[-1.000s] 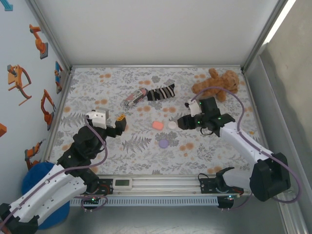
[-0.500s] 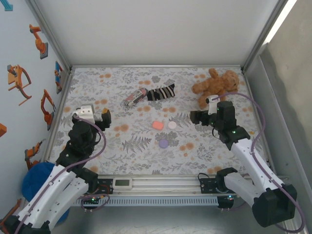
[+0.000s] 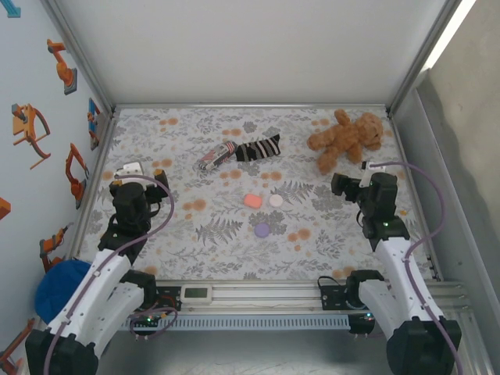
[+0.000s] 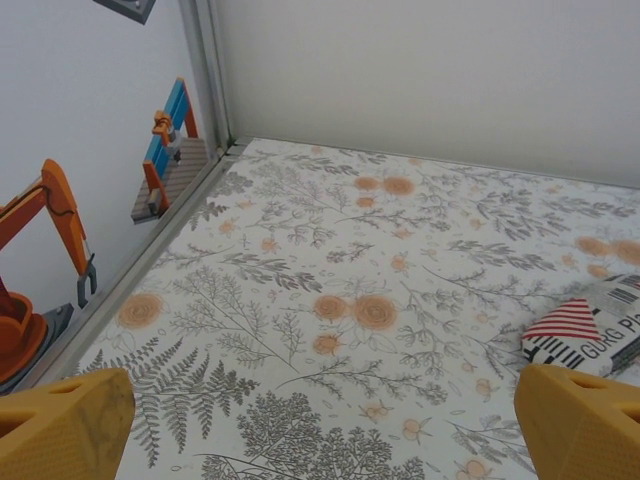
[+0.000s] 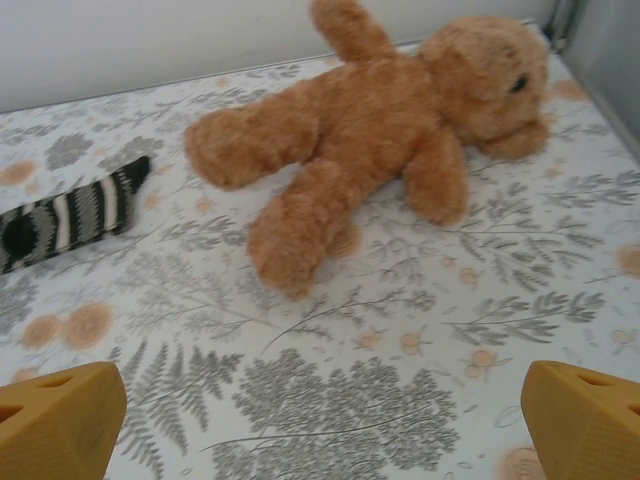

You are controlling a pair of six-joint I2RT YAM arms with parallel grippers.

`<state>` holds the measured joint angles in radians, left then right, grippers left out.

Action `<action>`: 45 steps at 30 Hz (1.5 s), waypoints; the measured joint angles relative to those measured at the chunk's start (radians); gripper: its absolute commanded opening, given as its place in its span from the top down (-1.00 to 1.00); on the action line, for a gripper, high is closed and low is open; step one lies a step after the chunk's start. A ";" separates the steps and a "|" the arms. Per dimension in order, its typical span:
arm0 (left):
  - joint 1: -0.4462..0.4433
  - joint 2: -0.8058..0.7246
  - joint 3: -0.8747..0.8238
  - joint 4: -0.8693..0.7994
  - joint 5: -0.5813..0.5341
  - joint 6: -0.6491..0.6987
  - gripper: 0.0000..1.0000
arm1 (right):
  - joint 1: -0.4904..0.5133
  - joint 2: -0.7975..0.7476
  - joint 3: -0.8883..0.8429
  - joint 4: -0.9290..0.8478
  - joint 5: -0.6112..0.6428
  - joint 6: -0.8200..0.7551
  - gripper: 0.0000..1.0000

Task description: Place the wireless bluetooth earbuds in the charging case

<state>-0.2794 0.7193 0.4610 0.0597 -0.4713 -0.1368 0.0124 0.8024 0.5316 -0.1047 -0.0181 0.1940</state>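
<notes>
**A:** why do both arms sit out at the sides? We see the left end effector [image 4: 322,400] spread wide over bare table [image 3: 195,258] with a printed packet [image 4: 590,325] off to its right; the right end effector [image 5: 320,410] is spread just as wide and empty, aimed at the teddy bear [image 5: 370,120] and the striped sock [image 5: 70,215].

**B:** we read it as a parked pose; nothing is gripped, and the middle is left free for either arm. The pink case [image 3: 252,200] and white case [image 3: 276,200] lie side by side mid-table, with the purple case [image 3: 262,230] a bit nearer the bases. All three sit between the end effectors and well apart from both. The earbuds are too small for us to pick out from above; we guess they're at or in those cases.
</notes>
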 measured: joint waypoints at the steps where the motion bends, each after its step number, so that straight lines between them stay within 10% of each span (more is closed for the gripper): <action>1: 0.013 0.016 -0.011 0.023 0.000 0.004 -0.92 | -0.010 -0.003 -0.016 0.015 0.017 -0.006 -1.00; 17: 0.144 0.420 -0.090 0.376 0.054 0.087 -0.92 | -0.086 0.292 -0.234 0.460 0.137 -0.071 -0.99; 36: 0.216 0.668 -0.134 0.760 0.291 0.121 -0.92 | -0.089 0.711 -0.240 1.021 -0.040 -0.105 -1.00; 45: 0.226 0.823 -0.127 0.836 0.362 0.122 -0.93 | -0.090 0.748 -0.168 0.999 -0.079 -0.106 -1.00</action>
<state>-0.0536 1.5425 0.3340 0.8955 -0.1089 -0.0151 -0.0772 1.5501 0.3634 0.8944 -0.0967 0.0879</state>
